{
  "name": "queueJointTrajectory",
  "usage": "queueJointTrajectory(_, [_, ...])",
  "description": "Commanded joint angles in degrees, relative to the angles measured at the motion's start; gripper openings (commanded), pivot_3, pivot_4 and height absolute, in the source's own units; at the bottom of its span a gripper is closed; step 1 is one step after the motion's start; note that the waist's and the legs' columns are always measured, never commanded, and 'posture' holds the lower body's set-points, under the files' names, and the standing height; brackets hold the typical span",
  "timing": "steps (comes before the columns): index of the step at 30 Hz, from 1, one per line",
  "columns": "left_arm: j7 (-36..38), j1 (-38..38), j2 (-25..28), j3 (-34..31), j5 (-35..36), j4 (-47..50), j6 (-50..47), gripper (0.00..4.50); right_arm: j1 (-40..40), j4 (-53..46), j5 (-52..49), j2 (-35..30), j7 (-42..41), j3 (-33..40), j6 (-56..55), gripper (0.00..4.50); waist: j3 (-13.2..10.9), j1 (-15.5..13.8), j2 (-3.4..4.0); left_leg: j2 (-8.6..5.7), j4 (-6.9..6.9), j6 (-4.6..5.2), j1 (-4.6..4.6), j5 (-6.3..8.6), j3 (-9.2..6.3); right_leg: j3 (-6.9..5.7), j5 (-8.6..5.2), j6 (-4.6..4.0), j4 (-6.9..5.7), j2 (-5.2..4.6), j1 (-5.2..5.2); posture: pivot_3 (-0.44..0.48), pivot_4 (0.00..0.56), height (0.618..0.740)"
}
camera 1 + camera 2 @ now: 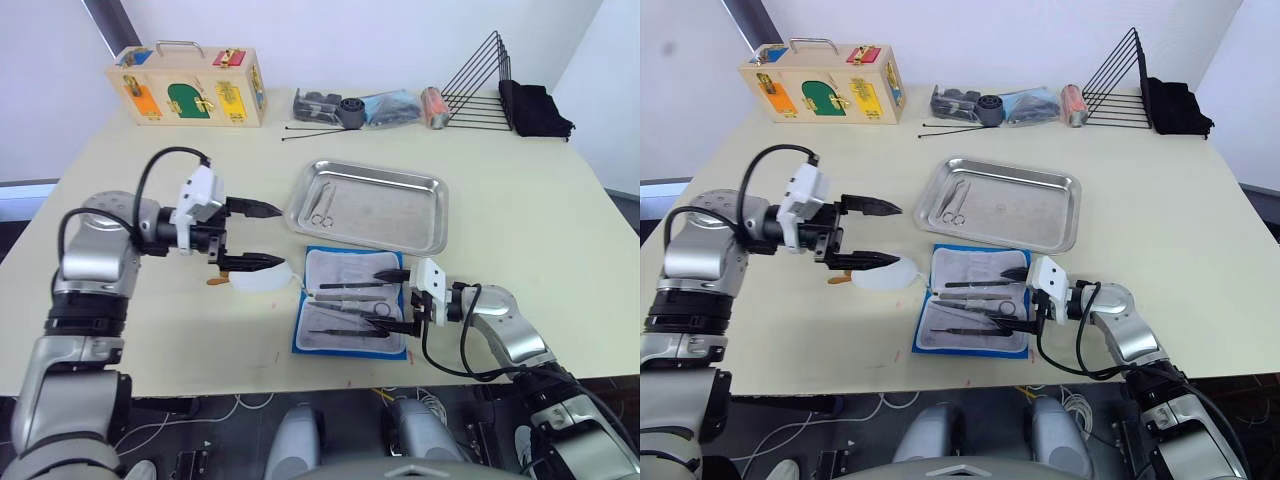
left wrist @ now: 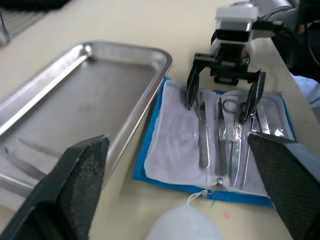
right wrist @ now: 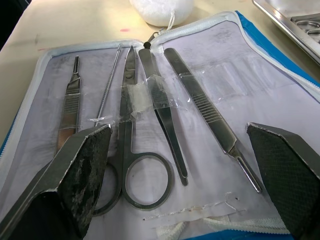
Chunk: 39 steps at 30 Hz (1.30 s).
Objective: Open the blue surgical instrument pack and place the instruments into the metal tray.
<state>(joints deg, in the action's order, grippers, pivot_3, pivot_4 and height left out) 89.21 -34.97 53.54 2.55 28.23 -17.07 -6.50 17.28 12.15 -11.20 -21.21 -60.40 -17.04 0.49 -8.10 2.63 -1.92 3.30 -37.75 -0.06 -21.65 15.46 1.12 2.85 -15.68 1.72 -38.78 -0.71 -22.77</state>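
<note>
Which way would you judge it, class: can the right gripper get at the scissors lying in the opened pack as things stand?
Probably yes. The right gripper hangs open over the blue surgical instrument pack, fingers straddling the scissors. Nothing blocks it, though clear tape across the blades may hold them down.

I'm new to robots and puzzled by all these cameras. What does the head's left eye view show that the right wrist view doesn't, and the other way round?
The left eye view alone takes in the whole table: the left gripper open above a white pouch, the right gripper open over the pack, a wooden box and a wire rack at the far edge.

The right wrist view alone gives close detail: clear tape across the instruments.

Both show the opened blue surgical instrument pack and the metal tray.
</note>
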Motion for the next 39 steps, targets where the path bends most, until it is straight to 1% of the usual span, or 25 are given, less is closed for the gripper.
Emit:
queueJointTrajectory(1, [3.29,0.26,6.15,3.52,7.10,0.87,5.17,4.44,-3.04,6.33,4.11,-0.54,0.00,-3.41,2.24,4.50,-0.01,-0.08,0.01,0.00,0.00,0.00,0.01,0.00,0.01,0.00,0.00,-0.01,0.00,-0.02,0.01,0.000,0.150,0.740])
queueJointTrajectory(3, [3.29,0.42,9.79,6.82,9.68,0.86,7.87,4.44,-3.27,6.37,4.10,-0.73,-0.18,-3.38,2.07,4.50,-0.04,-0.08,0.00,0.01,0.00,0.00,0.01,0.00,0.00,-0.01,-0.02,-0.02,0.00,-0.01,0.00,0.000,0.150,0.740])
queueJointTrajectory(7, [3.29,-0.92,13.51,11.49,13.48,0.28,9.68,4.44,-3.06,6.89,4.21,-0.76,-0.41,-3.39,1.77,4.50,-0.08,-0.20,0.02,0.01,0.01,0.01,-0.01,0.00,0.01,-0.03,-0.04,-0.04,0.01,-0.02,0.00,0.000,0.150,0.740])
queueJointTrajectory(11, [3.29,-0.92,14.47,13.71,15.24,0.99,10.40,4.44,-2.73,7.15,4.25,-0.65,-0.42,-3.37,1.63,4.50,-0.08,-0.20,0.01,0.01,0.02,0.01,-0.01,0.00,0.02,-0.03,-0.04,-0.03,0.00,0.00,0.00,0.000,0.150,0.740])
queueJointTrajectory(14, [3.29,-0.30,14.20,14.54,14.71,1.70,10.42,4.44,-2.69,7.16,4.23,-0.66,-0.40,-3.33,1.66,4.50,-0.09,-0.19,0.01,0.01,0.02,0.01,-0.01,0.00,0.03,-0.02,-0.04,-0.04,0.01,0.01,-0.01,0.000,0.150,0.740])
queueJointTrajectory(16, [3.29,-0.13,12.84,14.08,13.50,1.71,9.84,4.44,-2.84,7.05,4.22,-0.76,-0.39,-3.31,1.67,4.50,-0.09,-0.19,0.00,0.01,0.02,0.01,0.00,0.00,0.03,-0.02,-0.04,-0.03,0.01,0.01,-0.01,0.000,0.150,0.740])
queueJointTrajectory(21, [1.98,1.19,6.87,11.76,9.08,3.64,7.78,4.44,-3.17,6.77,4.17,-0.99,-0.19,-3.13,1.83,4.50,-0.08,-0.26,0.00,0.01,0.02,0.01,0.00,0.00,0.05,-0.02,-0.04,-0.03,0.01,0.01,0.00,0.000,0.150,0.740])
queueJointTrajectory(24, [-1.85,2.21,2.87,11.64,4.28,5.00,7.04,4.44,-3.23,6.58,4.09,-1.04,0.02,-2.95,2.10,4.50,-0.05,-0.25,-0.06,0.01,0.02,0.01,-0.01,0.00,0.03,-0.01,-0.04,-0.03,0.01,0.02,0.00,0.000,0.150,0.740])
queueJointTrajectory(29, [-5.58,3.46,-2.45,11.48,-1.40,6.02,6.22,4.44,-3.37,6.43,4.04,-1.33,0.05,-2.72,2.11,4.50,-0.01,-0.29,-0.11,0.01,0.01,0.01,0.00,0.00,0.04,0.01,-0.03,-0.03,0.00,0.02,0.00,0.000,0.150,0.740])
queueJointTrajectory(32, [-9.65,3.70,-6.88,11.80,-4.69,5.36,5.77,4.44,-3.41,6.31,4.04,-1.31,0.20,-2.69,2.20,4.50,0.00,-0.34,-0.13,0.00,0.01,0.01,0.00,0.00,0.04,0.00,-0.03,-0.03,0.01,0.01,0.01,0.000,0.150,0.740])
queueJointTrajectory(38, [-13.50,3.10,-13.35,12.46,-10.79,1.22,6.93,4.44,-3.39,6.12,4.12,-1.15,0.58,-2.72,2.41,4.50,0.04,-0.32,-0.10,-0.01,0.01,0.01,0.00,0.00,0.03,0.00,-0.02,-0.03,0.01,0.01,0.02,0.000,0.150,0.740])
queueJointTrajectory(39, [-13.59,2.81,-14.16,12.56,-11.56,0.29,7.20,4.22,-3.40,6.09,4.12,-1.14,0.61,-2.74,2.43,4.50,0.04,-0.31,-0.11,-0.01,0.01,0.01,0.00,0.00,0.03,0.00,-0.02,-0.02,0.00,0.02,0.02,0.000,0.150,0.740])
